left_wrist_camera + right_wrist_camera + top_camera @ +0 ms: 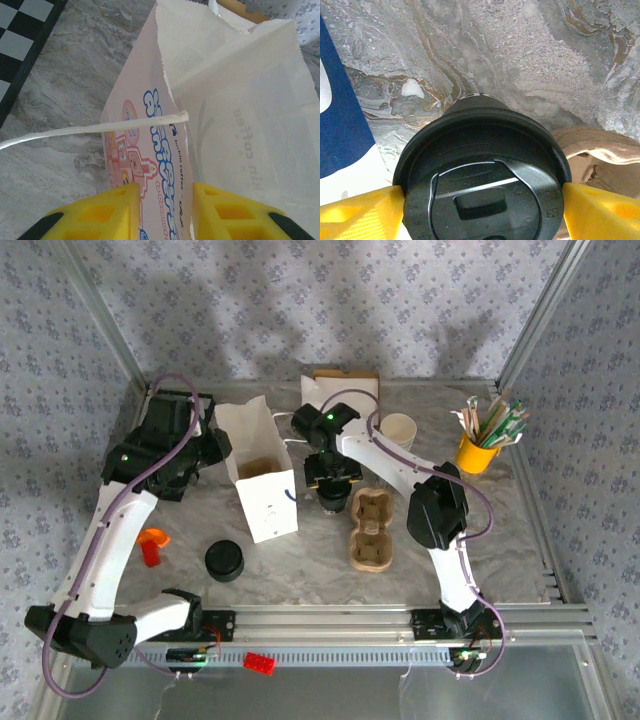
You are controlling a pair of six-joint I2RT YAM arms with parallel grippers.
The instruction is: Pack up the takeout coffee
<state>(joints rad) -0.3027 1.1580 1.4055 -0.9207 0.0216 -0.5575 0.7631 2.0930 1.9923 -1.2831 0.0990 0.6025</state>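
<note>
Black-lidded dark paper coffee cup [480, 150] stands on the table between white paper bag [262, 480] and brown pulp carrier [369, 530]. It is probably light, crushable and spillable. Right gripper [480, 190] clamps its stiffer lid rim, likely the best hold, while left gripper [162, 192] is part open at the bag's wall.

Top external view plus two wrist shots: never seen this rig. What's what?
Two robot arms are bolted at the near edge of a marbled table. The top view looks down from above; each wrist view looks along that arm's yellow fingers. The left gripper is part open at a wall of the white paper bag. The right gripper clasps the paper cup with a round black plastic lid. Nearby lie a brown cardboard cup carrier, a stack of black lids and a yellow cup of sticks.
</note>
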